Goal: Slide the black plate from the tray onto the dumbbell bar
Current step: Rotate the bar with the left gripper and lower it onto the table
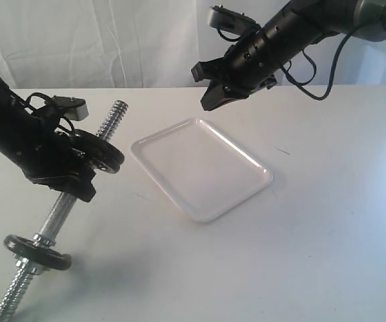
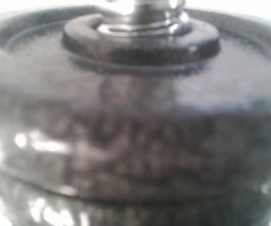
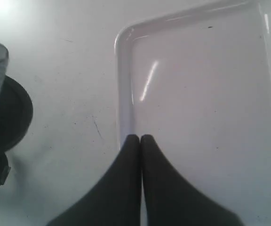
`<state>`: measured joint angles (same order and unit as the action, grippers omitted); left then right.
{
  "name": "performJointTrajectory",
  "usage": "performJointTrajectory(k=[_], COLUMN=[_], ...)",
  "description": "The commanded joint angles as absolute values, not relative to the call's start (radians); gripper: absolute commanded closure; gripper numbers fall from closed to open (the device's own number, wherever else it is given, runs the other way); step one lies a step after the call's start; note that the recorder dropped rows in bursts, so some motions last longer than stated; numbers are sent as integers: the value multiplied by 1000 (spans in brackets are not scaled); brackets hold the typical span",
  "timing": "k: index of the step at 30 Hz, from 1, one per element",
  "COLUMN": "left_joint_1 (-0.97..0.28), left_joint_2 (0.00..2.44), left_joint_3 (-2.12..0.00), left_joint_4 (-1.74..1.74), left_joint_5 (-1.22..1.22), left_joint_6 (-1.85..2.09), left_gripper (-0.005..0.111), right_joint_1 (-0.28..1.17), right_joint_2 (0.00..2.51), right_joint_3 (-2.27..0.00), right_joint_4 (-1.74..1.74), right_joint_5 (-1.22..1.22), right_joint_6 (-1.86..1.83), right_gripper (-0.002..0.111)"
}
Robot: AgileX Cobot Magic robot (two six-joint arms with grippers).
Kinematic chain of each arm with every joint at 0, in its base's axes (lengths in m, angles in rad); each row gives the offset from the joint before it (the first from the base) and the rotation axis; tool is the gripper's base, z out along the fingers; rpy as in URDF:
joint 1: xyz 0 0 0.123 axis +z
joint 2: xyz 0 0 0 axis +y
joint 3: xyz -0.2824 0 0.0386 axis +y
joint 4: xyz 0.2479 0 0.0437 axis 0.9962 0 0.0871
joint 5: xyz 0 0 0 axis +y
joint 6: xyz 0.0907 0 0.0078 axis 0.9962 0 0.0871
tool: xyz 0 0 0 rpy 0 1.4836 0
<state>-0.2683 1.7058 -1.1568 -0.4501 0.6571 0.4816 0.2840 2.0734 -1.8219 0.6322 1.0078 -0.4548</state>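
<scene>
Seen from outside, the left claw (image 1: 72, 178) clamps the tilted dumbbell bar (image 1: 112, 117) to steady it, with the black plate (image 1: 102, 153) already threaded on just above and off the tray (image 1: 200, 168); at the left wrist that plate (image 2: 135, 141) fills the view, and at the right wrist the right claw (image 3: 140, 139) is pinched shut, empty, over the tray's rim (image 3: 123, 84).

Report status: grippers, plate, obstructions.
Right gripper shut, empty, over tray edge. Left gripper at bar, grip unclear. Tray empty; plate on bar by left gripper, second plate lower down. Nothing blocking.
</scene>
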Motion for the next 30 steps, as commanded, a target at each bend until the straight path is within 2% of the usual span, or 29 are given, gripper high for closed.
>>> performJointTrajectory(k=[1, 15, 24, 30], left_joint_1=[-267, -267, -271, -271], left_joint_2=[1637, 1658, 1693, 1717], left_joint_3=[-1187, -1187, -1187, -1175], left_joint_4=[-605, -657, -873, -895], left_joint_5=[591, 427, 357, 336], left_joint_6=[341, -94, -201, -278], left_gripper=[107, 107, 107, 107], right_joint_1=[279, 283, 283, 283], right_joint_2=[2077, 2077, 2077, 2077], right_joint_3=[-1825, -1825, -1825, -1825], right_joint_4=[613, 611, 611, 609], right_joint_5=[1006, 1047, 1053, 1077], right_joint_6=[-426, -424, -424, -424], right_gripper=[108, 108, 108, 108])
